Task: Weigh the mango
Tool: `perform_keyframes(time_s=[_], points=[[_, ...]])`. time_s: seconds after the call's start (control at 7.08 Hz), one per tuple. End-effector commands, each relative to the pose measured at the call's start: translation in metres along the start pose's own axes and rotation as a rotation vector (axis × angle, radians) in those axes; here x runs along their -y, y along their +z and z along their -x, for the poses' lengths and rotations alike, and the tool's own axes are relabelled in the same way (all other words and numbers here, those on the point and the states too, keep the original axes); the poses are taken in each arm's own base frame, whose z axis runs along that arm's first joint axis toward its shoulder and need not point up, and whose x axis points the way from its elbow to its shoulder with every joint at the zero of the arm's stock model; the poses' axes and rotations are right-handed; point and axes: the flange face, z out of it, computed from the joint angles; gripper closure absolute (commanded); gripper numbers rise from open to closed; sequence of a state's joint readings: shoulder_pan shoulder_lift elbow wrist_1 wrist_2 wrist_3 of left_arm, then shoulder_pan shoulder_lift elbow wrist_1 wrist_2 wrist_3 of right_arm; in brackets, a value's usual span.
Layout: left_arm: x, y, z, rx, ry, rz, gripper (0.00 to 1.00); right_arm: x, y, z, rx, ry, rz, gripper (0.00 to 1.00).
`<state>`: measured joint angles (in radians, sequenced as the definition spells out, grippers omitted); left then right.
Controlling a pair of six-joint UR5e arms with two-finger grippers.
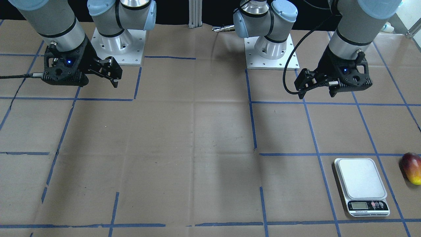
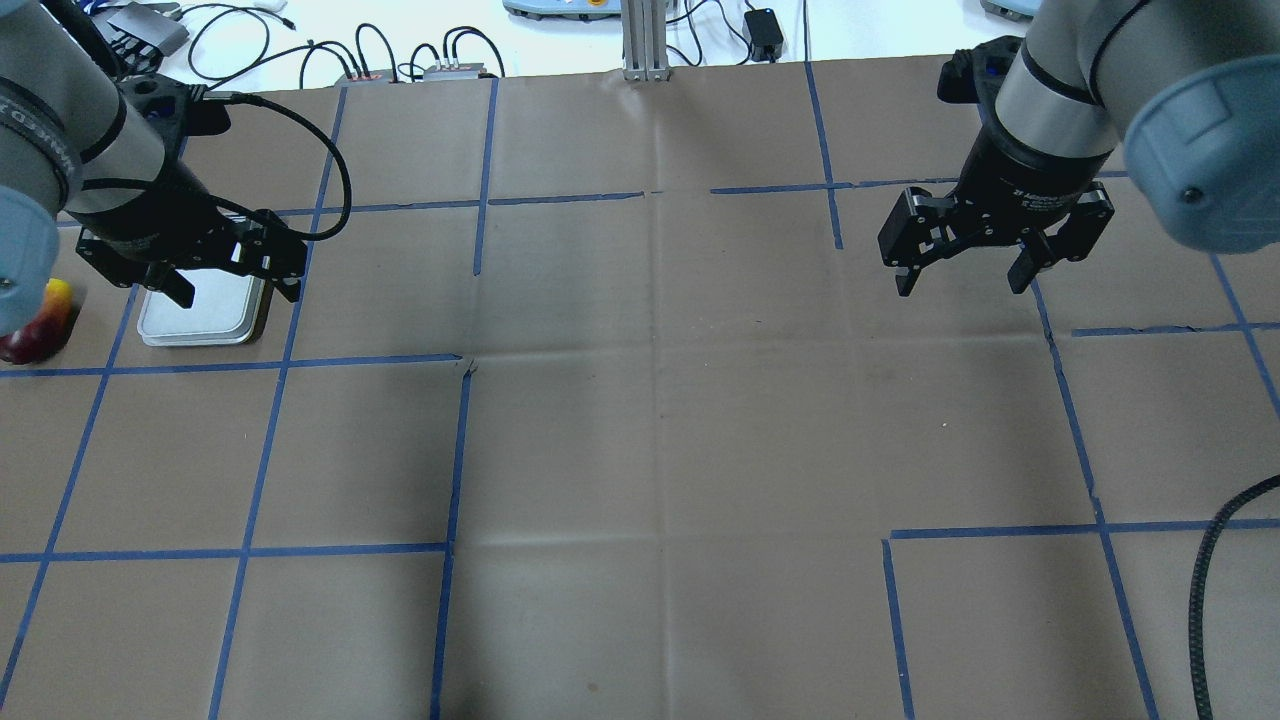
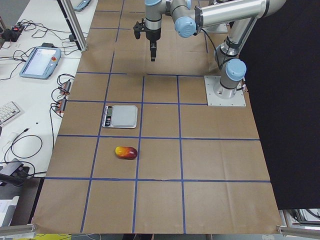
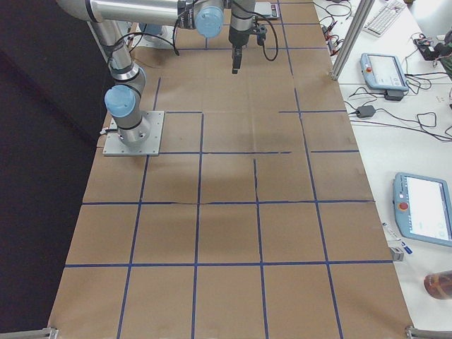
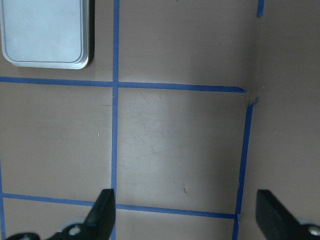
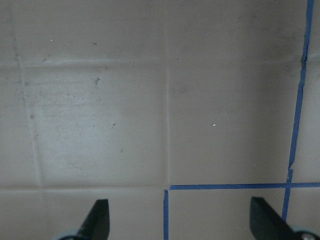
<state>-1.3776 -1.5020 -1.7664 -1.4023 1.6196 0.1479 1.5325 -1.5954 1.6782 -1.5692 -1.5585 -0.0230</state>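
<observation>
At the tabletop's [image 1: 197, 148] left end the mango [image 1: 411, 168] lies just beside the scale [image 1: 360, 177], left gripper [image 1: 316, 93] and right gripper [image 2: 960, 288] both open, empty, so pickup's first: I'd send left over it.

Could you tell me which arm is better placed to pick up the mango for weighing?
The left. The mango lies beside the scale on the robot's left side, and the left end effector hangs open on that side. The right end effector, also open, hangs at the opposite side.
</observation>
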Motion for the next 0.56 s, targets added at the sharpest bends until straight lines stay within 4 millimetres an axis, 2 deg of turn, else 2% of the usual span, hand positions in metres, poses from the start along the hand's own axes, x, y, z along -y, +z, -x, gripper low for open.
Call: perform_keyframes(time_s=[0.0, 0.42], points=[[-0.0032, -0.0031, -0.0131, -0.036, 0.021, -0.004, 0.00, 0.0000, 0.0000, 0.0000, 0.000, 0.000, 0.000, 0.00], [-0.0060, -0.0039, -0.0127, -0.028, 0.030, 0.000, 0.00, 0.0000, 0.0000, 0.0000, 0.000, 0.000, 0.000, 0.00]])
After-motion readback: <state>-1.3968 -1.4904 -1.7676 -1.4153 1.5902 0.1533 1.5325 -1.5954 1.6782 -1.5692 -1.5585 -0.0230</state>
